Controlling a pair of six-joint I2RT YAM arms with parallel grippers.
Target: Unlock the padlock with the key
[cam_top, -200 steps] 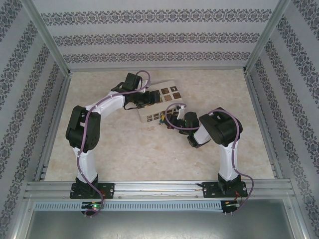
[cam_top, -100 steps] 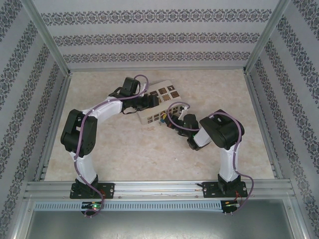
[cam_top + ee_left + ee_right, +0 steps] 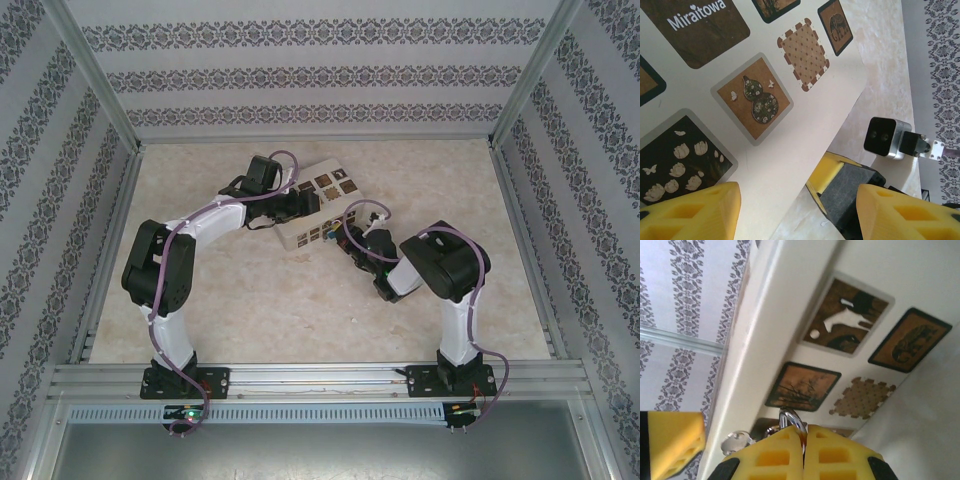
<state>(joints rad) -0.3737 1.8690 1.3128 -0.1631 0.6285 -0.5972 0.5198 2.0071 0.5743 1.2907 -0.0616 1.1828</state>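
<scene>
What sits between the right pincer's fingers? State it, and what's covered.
A silver loop pokes out of the shut right pincer, with the box close behind. Its fingers cover whatever the loop belongs to.

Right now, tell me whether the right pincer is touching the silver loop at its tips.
Touching. The right wrist view shows the silver loop pinched between the shut fingertips of the right pincer, its top poking out above them.
</scene>
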